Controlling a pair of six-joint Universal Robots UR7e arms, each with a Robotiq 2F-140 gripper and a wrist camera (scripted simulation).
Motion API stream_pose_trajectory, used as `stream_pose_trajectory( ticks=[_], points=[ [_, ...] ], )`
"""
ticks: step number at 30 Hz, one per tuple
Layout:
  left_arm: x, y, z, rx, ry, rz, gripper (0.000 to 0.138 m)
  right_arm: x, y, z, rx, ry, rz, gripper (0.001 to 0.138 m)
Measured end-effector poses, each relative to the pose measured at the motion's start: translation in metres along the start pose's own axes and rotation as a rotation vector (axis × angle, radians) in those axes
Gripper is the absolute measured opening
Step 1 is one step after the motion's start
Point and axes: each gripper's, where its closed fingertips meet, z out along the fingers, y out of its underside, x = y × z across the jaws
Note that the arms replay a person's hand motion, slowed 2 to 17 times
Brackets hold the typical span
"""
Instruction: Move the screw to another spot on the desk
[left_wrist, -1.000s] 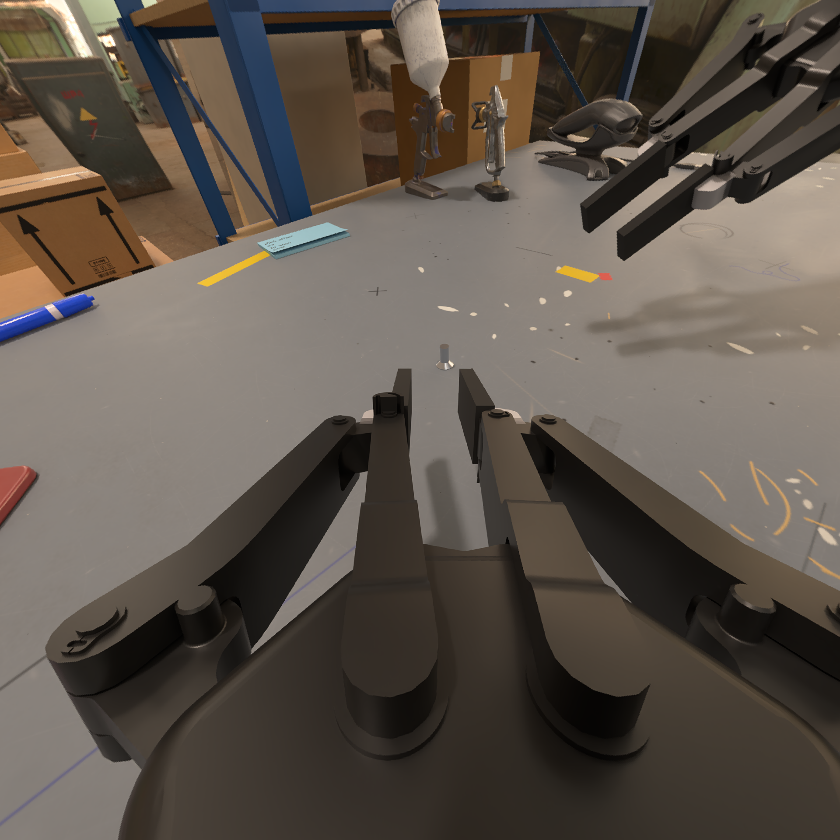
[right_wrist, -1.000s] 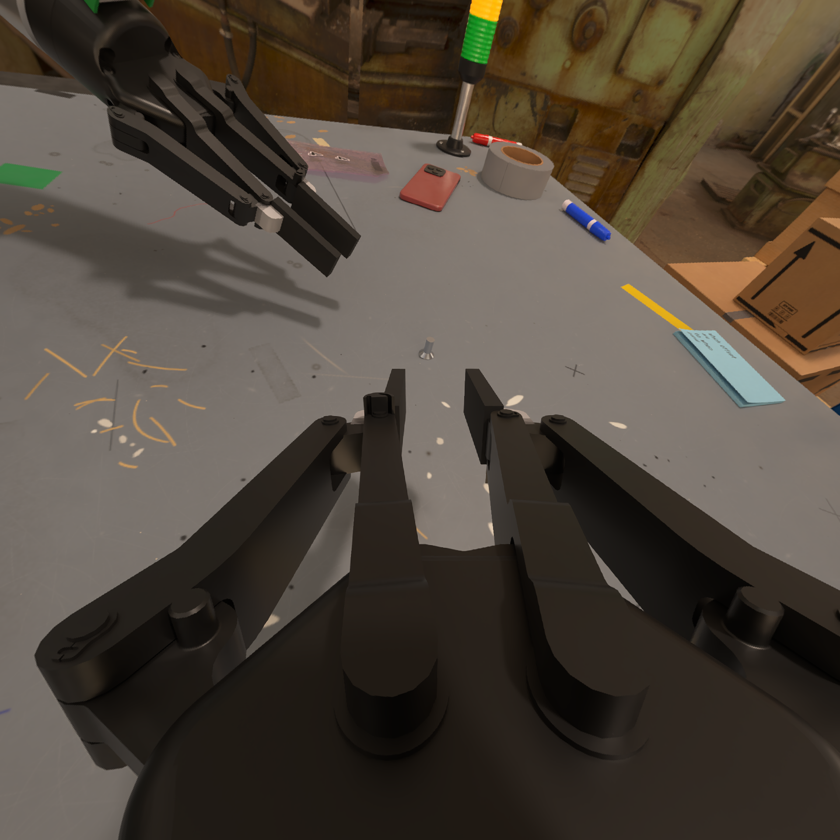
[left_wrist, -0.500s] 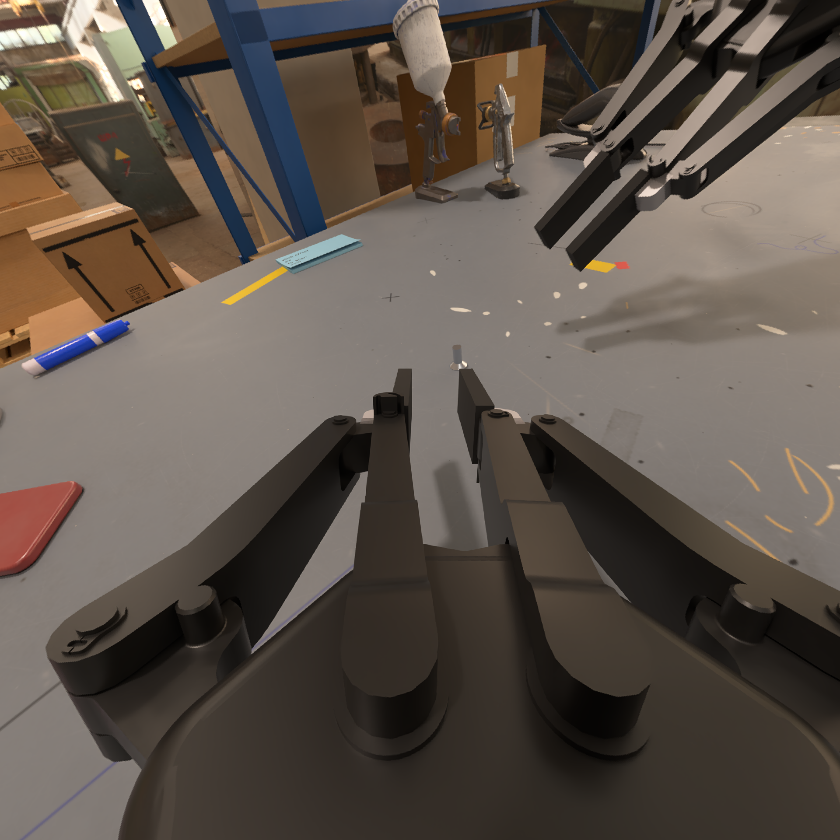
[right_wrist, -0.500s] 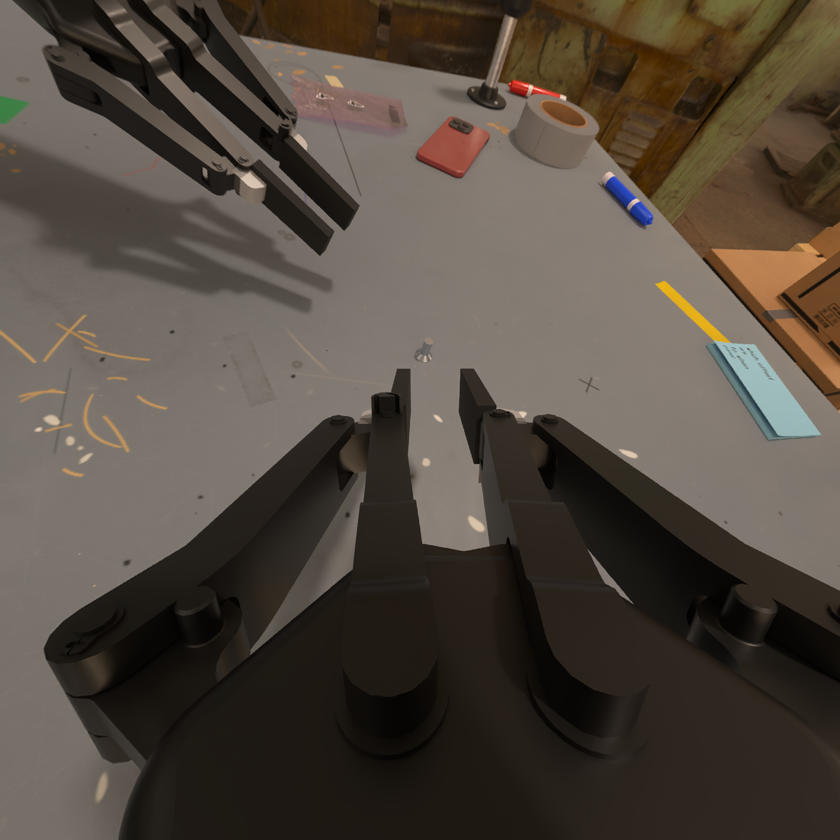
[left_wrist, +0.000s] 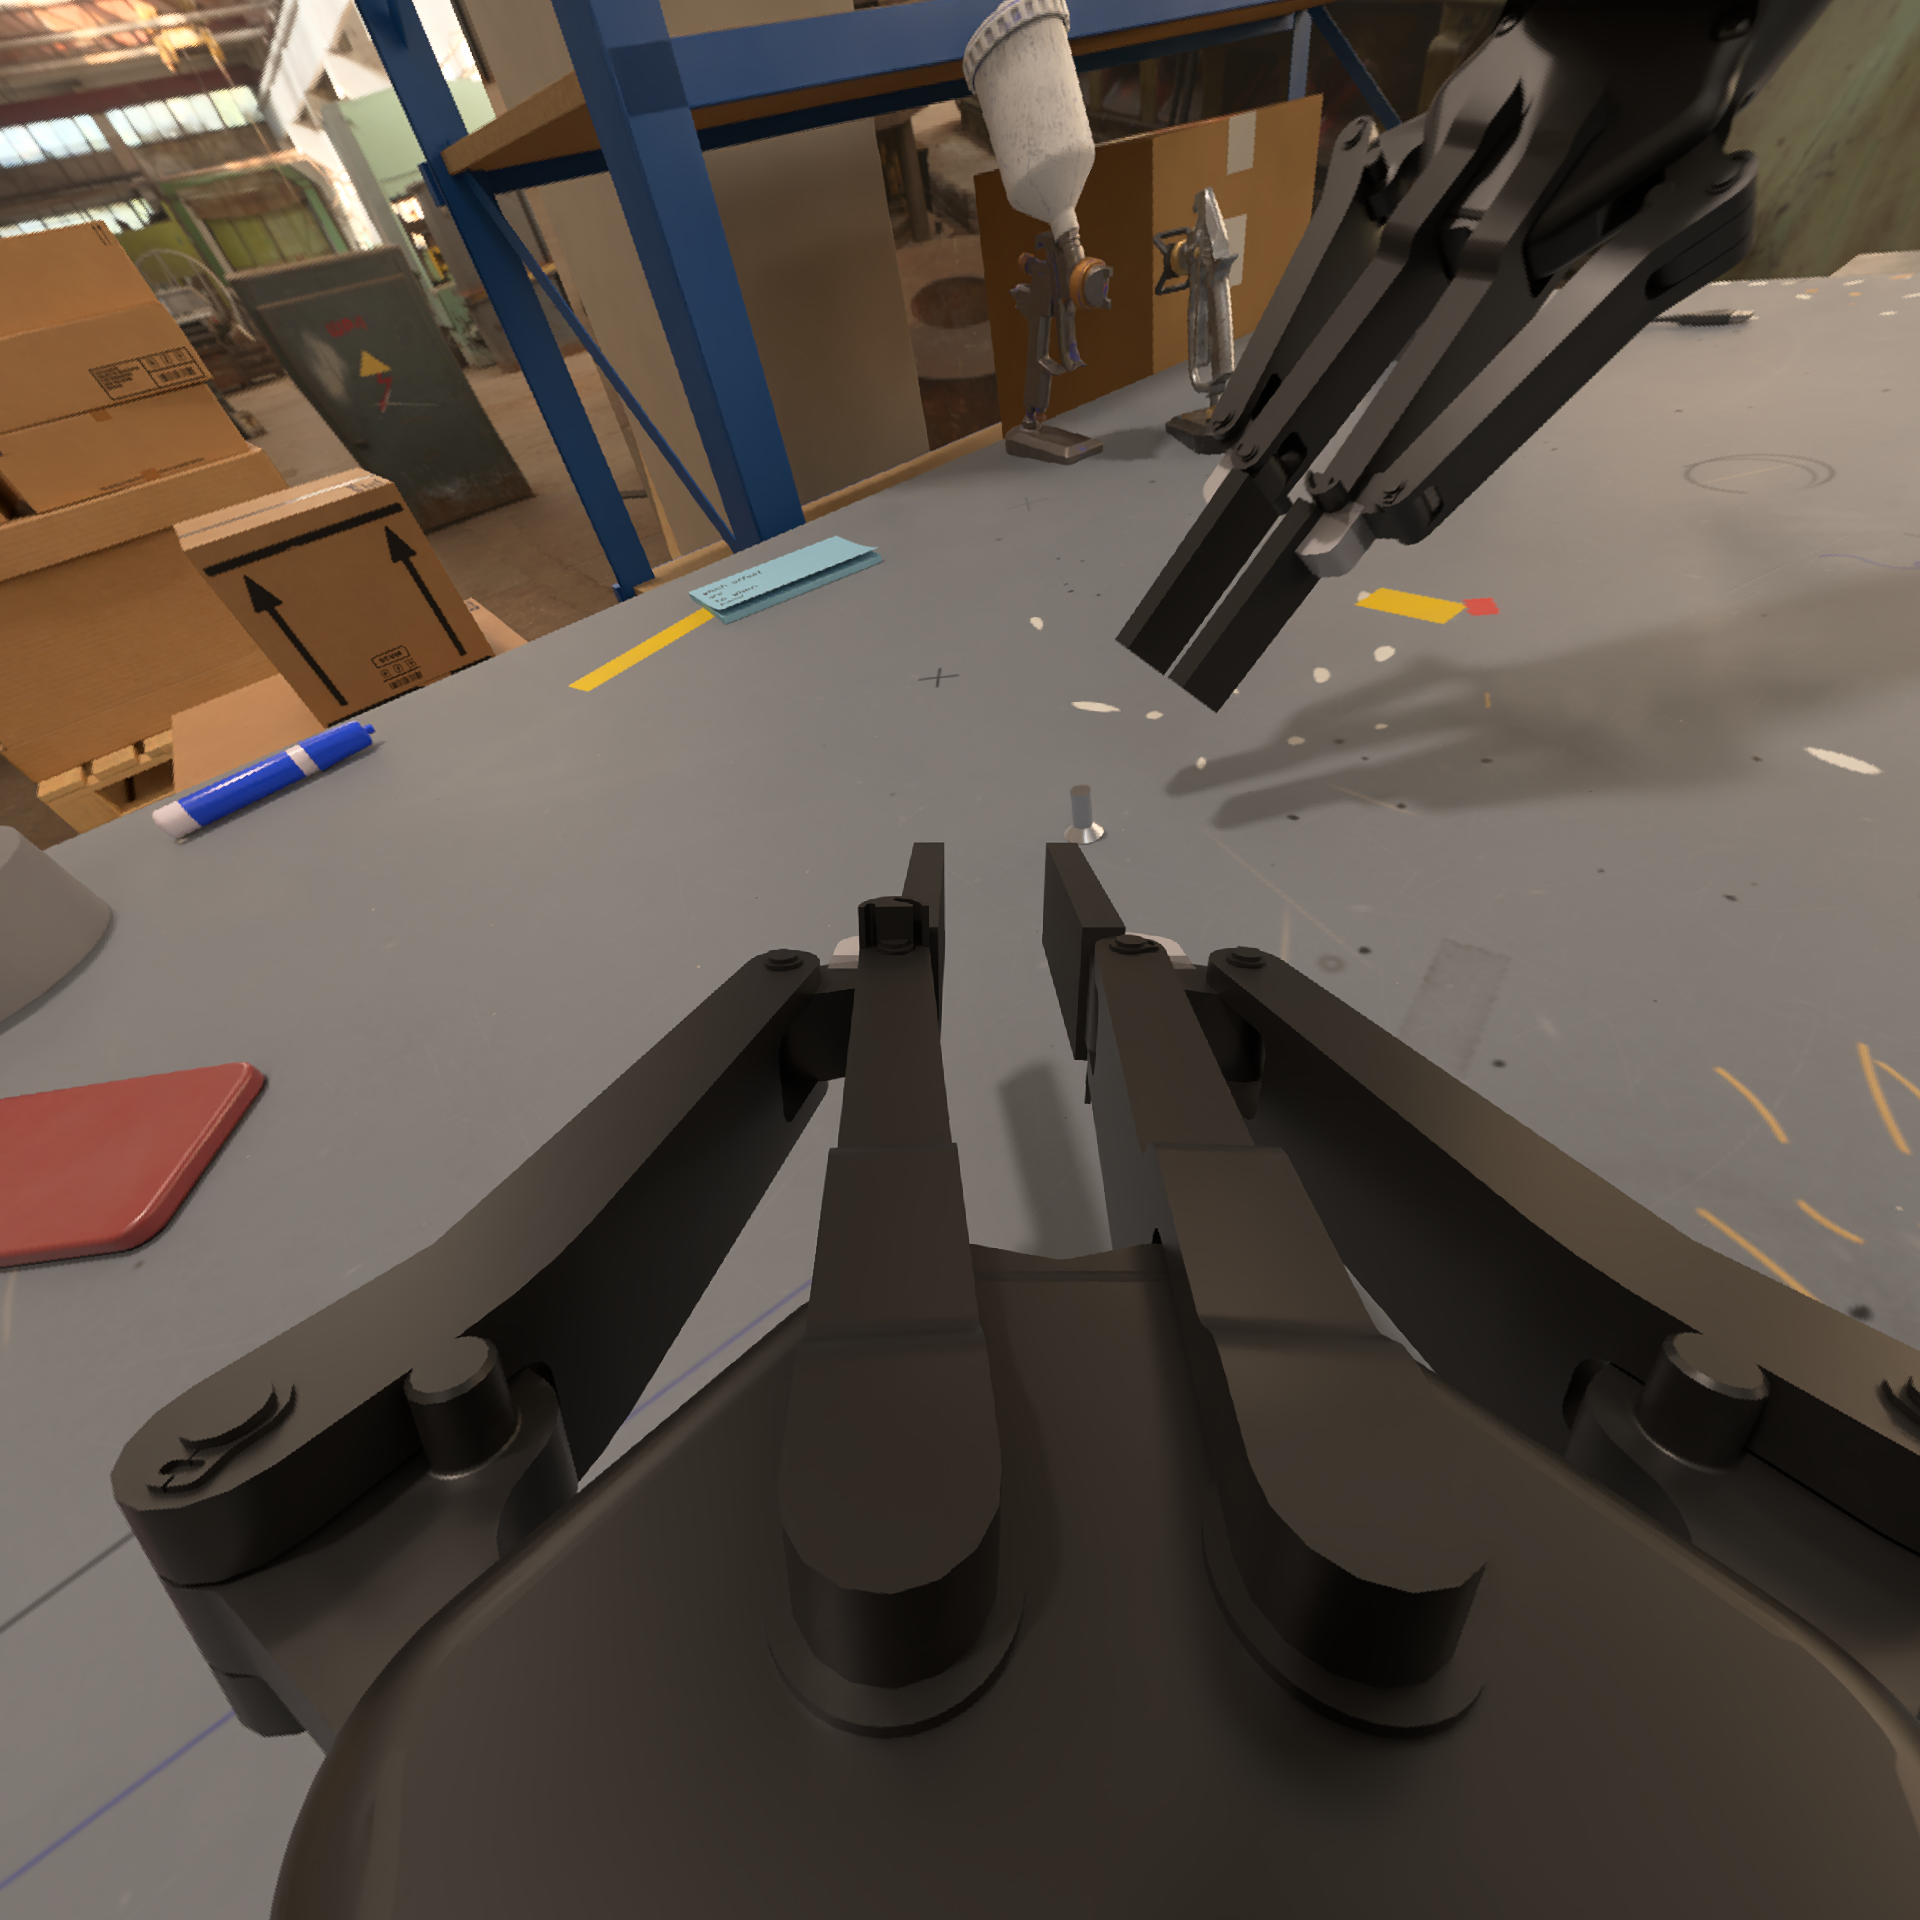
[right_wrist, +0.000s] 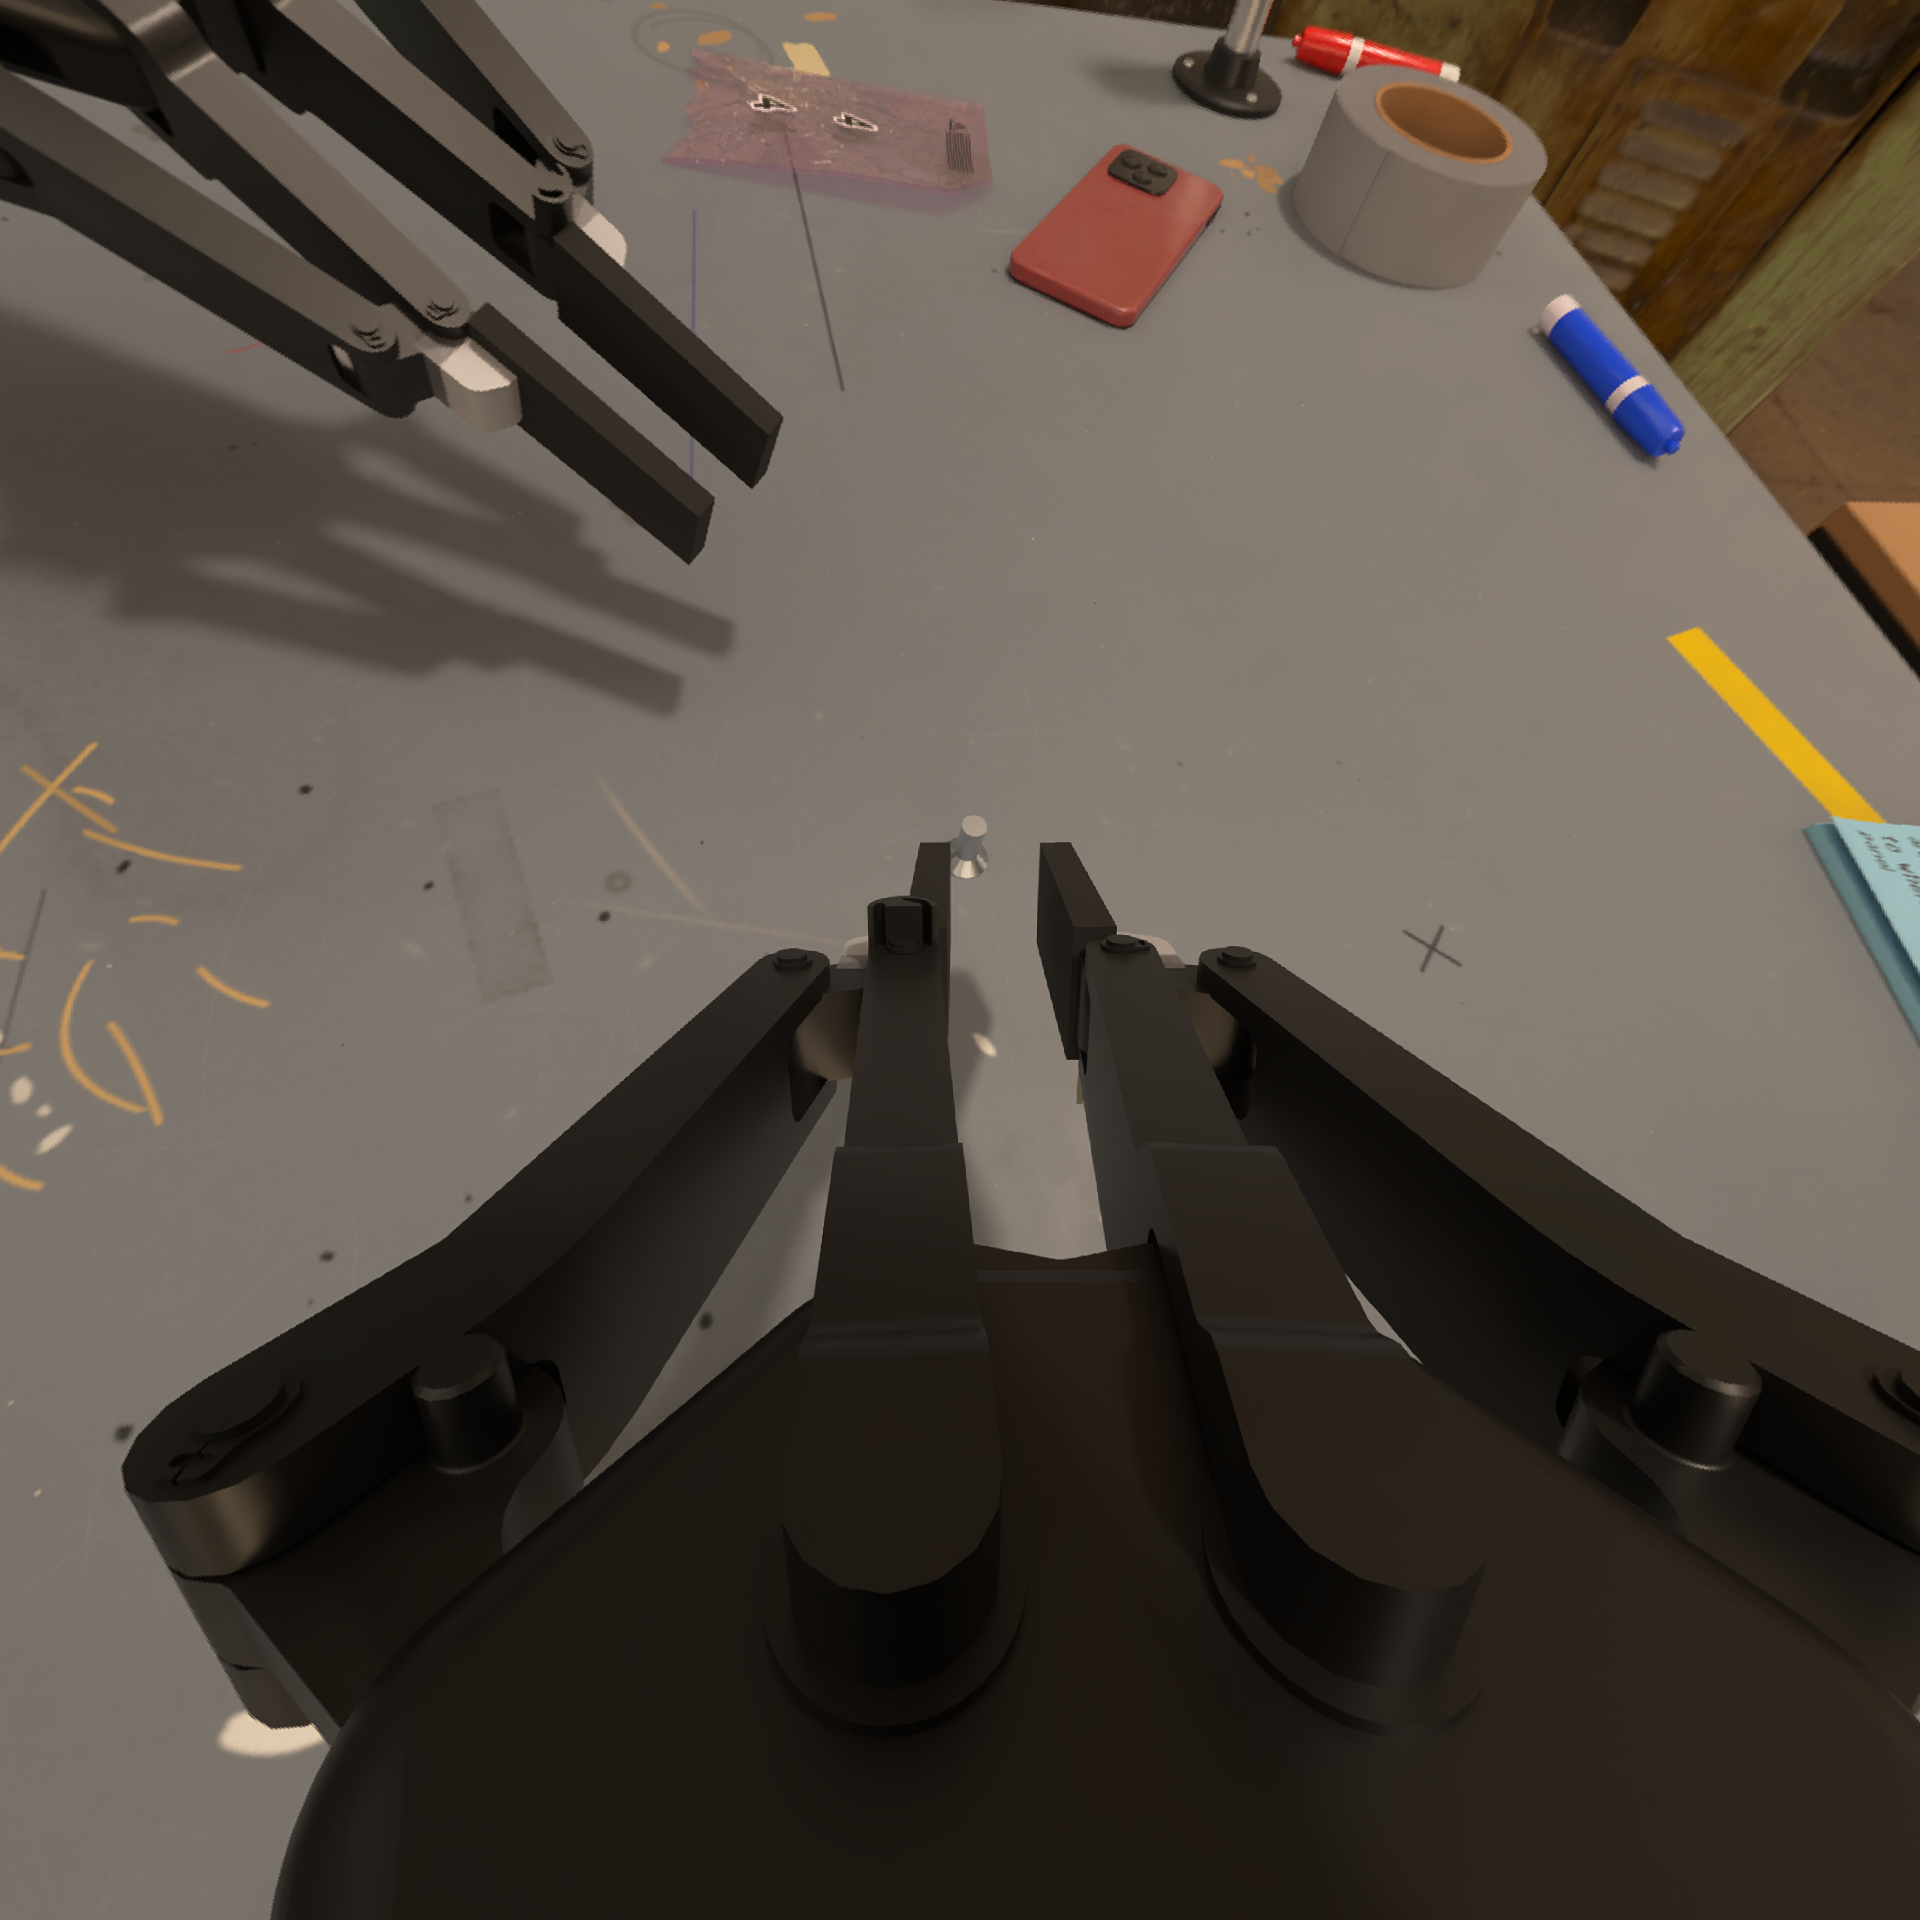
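A small silver screw (left_wrist: 1083, 816) stands head-down, shank up, on the grey desk (left_wrist: 727, 883). In the left wrist view it is just beyond and right of my left gripper (left_wrist: 994, 868), which is open with a narrow gap and empty. In the right wrist view the screw (right_wrist: 970, 847) stands just past my right gripper (right_wrist: 994, 868), close to its left fingertip; this gripper is open with a narrow gap and empty. The right gripper (left_wrist: 1195, 665) hovers above the desk beyond the screw in the left wrist view. The left gripper (right_wrist: 727, 499) hovers at the upper left in the right wrist view.
A red phone (right_wrist: 1117, 234), a grey tape roll (right_wrist: 1413, 177), a blue marker (right_wrist: 1610, 374), a red marker (right_wrist: 1371, 52) and a pole base (right_wrist: 1226, 78) lie on the far side. A light blue card (left_wrist: 784, 577) and two spray guns (left_wrist: 1049, 301) stand by the desk edge.
The right gripper has come lower and closer to the screw. The right gripper has swung nearer over it. The screw has not moved.
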Motion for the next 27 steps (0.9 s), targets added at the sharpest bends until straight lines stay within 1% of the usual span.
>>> stream_pose_trajectory(
  ticks=[5, 9, 15, 19, 27],
  points=[
    [0.000, 0.000, 0.000, -0.006, -0.014, 0.014, 0.026, 0.005, -0.004, 0.016, -0.027, -0.028, 0.012, 0.021],
    [0.001, 0.000, 0.000, -0.009, -0.016, 0.023, 0.026, 0.007, -0.004, 0.027, -0.055, -0.042, 0.002, 0.021],
    [0.003, 0.000, 0.000, -0.010, -0.010, 0.026, 0.026, 0.005, -0.003, 0.040, -0.099, -0.071, -0.006, 0.023],
    [0.004, 0.000, 0.000, -0.012, -0.006, 0.028, 0.026, 0.002, -0.003, 0.046, -0.110, -0.088, -0.008, 0.024],
    [0.004, -0.002, -0.001, -0.008, -0.012, 0.033, 0.025, 0.002, 0.001, 0.052, -0.141, -0.072, -0.039, 0.026]
  ],
)
